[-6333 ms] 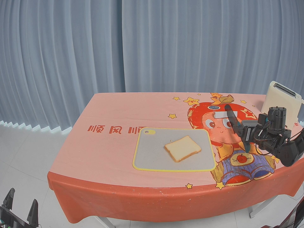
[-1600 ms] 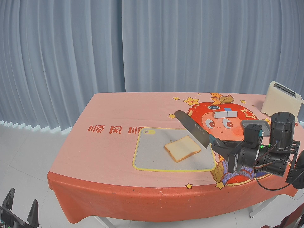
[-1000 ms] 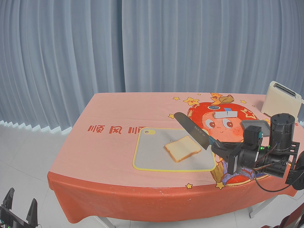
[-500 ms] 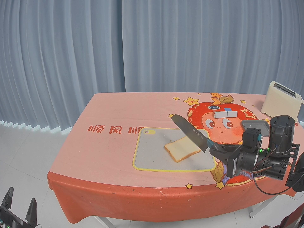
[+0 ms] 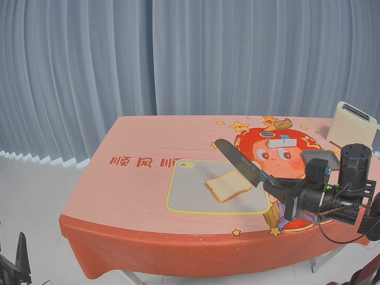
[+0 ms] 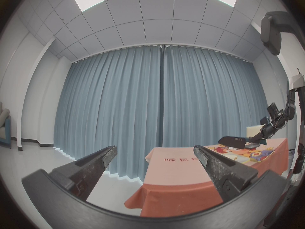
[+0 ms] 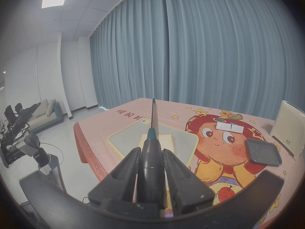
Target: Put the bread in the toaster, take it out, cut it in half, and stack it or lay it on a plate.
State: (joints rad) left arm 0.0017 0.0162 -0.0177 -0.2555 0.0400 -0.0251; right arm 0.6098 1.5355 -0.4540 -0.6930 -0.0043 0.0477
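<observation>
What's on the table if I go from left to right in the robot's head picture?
Bread → small white blocks → grey tray → toaster. The knife overlaps the bread, so I left it out.

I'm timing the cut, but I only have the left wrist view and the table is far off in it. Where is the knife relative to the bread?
Observer: In the right wrist view the knife points straight across the middle of the bread, blade seen edge-on.
Operator: Has the slice been cut at all?
Observer: No. In the head view it is one whole slice lying flat on the cutting board.
</observation>
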